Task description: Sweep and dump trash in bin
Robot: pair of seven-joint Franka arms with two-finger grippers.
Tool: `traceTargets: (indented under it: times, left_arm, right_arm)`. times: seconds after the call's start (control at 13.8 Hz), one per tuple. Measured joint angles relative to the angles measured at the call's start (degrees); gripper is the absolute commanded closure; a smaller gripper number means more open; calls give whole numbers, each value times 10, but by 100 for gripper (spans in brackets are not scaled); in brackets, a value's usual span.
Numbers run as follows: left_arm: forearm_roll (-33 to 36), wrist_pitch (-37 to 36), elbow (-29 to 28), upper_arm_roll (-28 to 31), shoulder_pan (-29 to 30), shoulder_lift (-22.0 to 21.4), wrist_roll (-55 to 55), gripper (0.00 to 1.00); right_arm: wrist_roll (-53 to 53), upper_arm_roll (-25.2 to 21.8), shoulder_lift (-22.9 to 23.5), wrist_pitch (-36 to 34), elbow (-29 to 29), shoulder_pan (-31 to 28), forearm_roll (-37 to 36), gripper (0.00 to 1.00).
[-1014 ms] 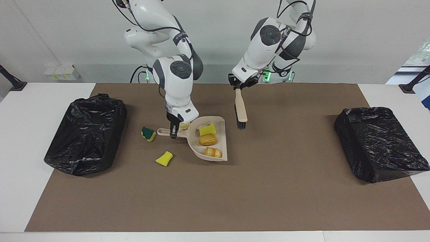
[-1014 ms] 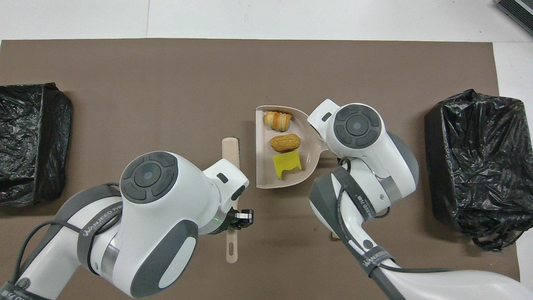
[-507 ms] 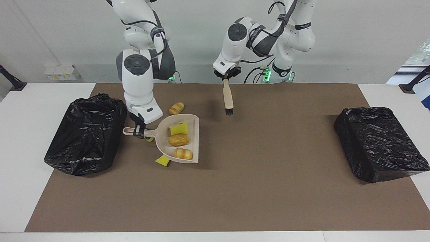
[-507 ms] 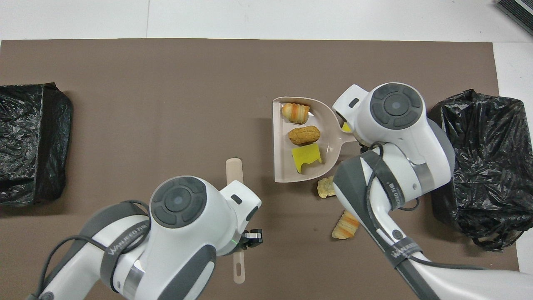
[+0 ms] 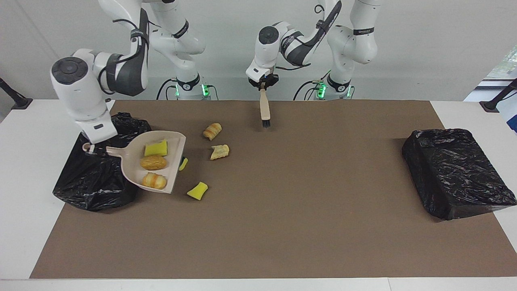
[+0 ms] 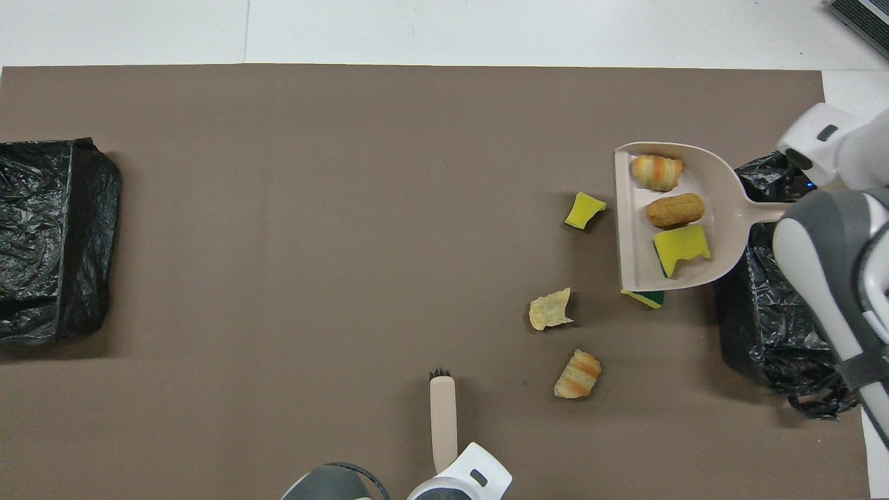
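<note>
dustpan [image 5: 155, 165]: since a second ago i have carried it from mid-mat toward the right arm's end; it is now raised, its handle end over the bin, its open mouth over the mat.
right gripper [image 5: 92, 148]: my fingers are clenched on the dustpan handle, over the rim of the bin.
load in pan: three pieces of trash ride along, a yellow sponge bit [image 5: 156, 148], a tan chunk [image 5: 153, 162] and a striped roll [image 5: 154, 180]; none has spilled.
bin [image 5: 87, 190]: black-bagged, at the right arm's end; the pan partly overlaps it, so by my judgement the dump is the step in hand and the pan must go further over the bin before the tilt.
left gripper [image 5: 263, 85]: pulled back toward the robots since a second ago, clamped on the brush [image 5: 264, 110], which hangs bristles down over the mat's near edge and waits.
trash left on mat: a green-and-yellow sponge [image 5: 183, 163] just beside the pan's mouth, a yellow bit [image 5: 197, 190], a striped roll [image 5: 212, 131] and a pale chunk [image 5: 219, 151]; another sweep is needed.
edges: the pan's mouth faces away from the bin; tipped wrongly, the load falls back on the mat.
open room: wide bare mat [image 5: 307, 194] between the scraps and the second bin [image 5: 456, 171] at the left arm's end.
</note>
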Motion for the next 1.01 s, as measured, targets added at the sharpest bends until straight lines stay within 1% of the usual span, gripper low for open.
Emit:
traceTargets:
  times: [0.22,0.43,0.51,0.58,0.65,0.8,0.87,1.01]
  left_arm:
    - [-7,10,-17,1,-3,0,-8,100]
    - [-38,19,-23,2,-3,0,18,99]
    - [-40,20,-24,3,-3,0,25,94]
    - [-41,20,-24,4,-3,0,33,87]
    - [-43,20,-24,5,-3,0,44,72]
    - [-52,20,-25,5,-3,0,61,68]
    - [-53,20,-25,5,-3,0,68,67]
    - [-54,20,-25,7,0,0,83,59]
  right_arm:
    - [-13,-1,-6,8,-4,-70,-46,100]
    - [-13,-1,-14,61,-26,-118,-110,100]
    - [-10,-1,-20,79,-40,-126,-138,100]
    - [0,-1,-26,88,-53,-128,-172,100]
    - [17,0,-30,91,-64,-127,-207,100]
    - [56,6,-34,91,-90,-120,-266,100]
    - [63,7,-35,91,-99,-112,-282,100]
    - [72,7,-35,74,-106,-88,-315,100]
